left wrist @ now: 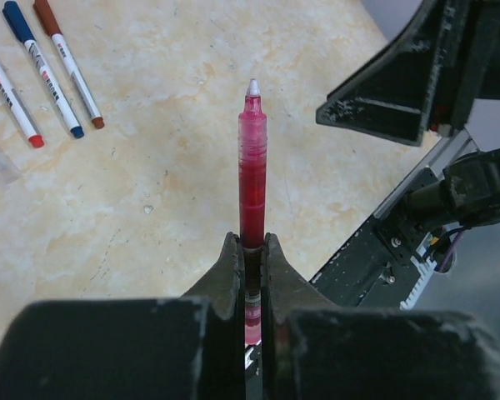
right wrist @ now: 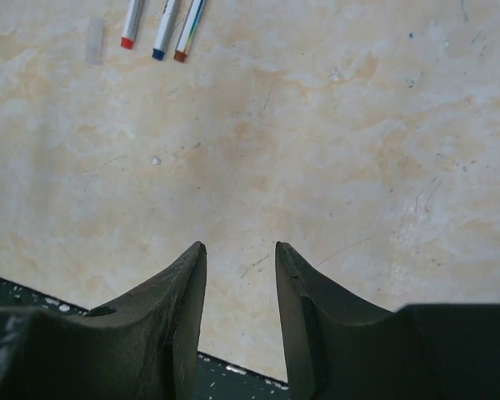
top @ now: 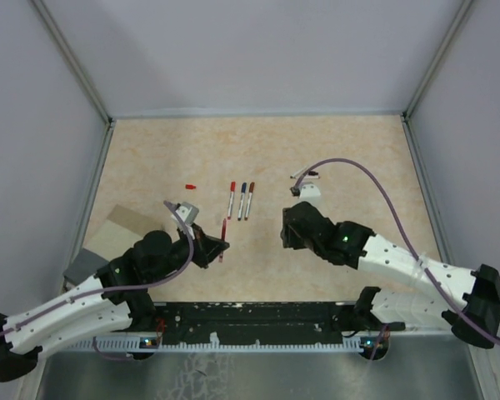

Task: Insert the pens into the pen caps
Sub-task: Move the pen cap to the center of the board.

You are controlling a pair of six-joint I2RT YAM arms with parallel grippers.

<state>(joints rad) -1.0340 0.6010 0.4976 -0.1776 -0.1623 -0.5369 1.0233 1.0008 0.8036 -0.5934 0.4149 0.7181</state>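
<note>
Left gripper (left wrist: 252,248): clamped on a red pen (left wrist: 252,167), tip bare.
Right gripper (right wrist: 240,254): part open, empty.
Red cap (top: 191,184): loose, far left.
Three pens (top: 242,200): mid-table; we judge them capped.
Remaining: this pen.

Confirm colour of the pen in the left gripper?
Red pen, whitish tip, in left gripper; best in left wrist view.

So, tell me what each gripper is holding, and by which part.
The left gripper holds the red pen by its middle, the tip pointing away. The right gripper is open, holding nothing.
</note>
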